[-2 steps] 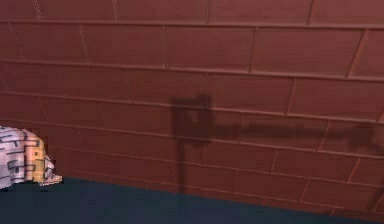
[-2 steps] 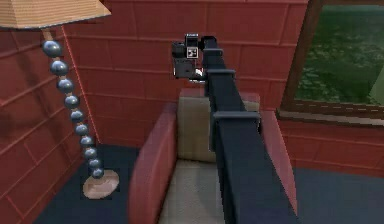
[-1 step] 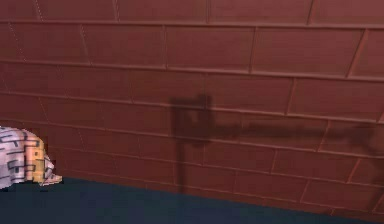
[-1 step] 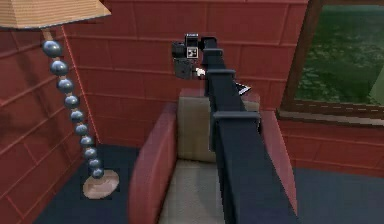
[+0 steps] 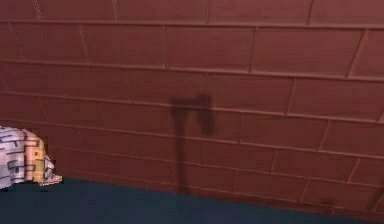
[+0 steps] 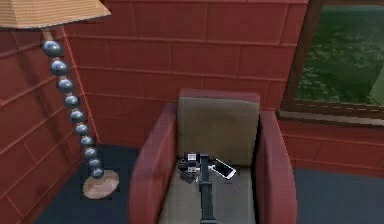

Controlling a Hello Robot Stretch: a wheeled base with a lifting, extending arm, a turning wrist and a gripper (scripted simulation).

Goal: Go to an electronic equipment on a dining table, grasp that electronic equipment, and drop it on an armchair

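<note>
An armchair [image 6: 215, 125] with red arms and an olive-grey seat and back stands against the brick wall in the arm side view. The dark arm bar [image 6: 205, 200] rises from the bottom edge over the chair's seat. At its far end is my gripper [image 6: 192, 166], over the seat cushion. A small flat white and dark device, like a phone [image 6: 226, 172], shows just right of the gripper's body, above or on the seat. I cannot tell whether the gripper holds it.
A floor lamp [image 6: 72, 105] with a beaded stem and round base stands left of the armchair. A window [image 6: 345, 55] is at the upper right. In the forward view a red brick wall [image 5: 220, 80] is close ahead, with a patterned cloth thing [image 5: 22, 157] at the left edge.
</note>
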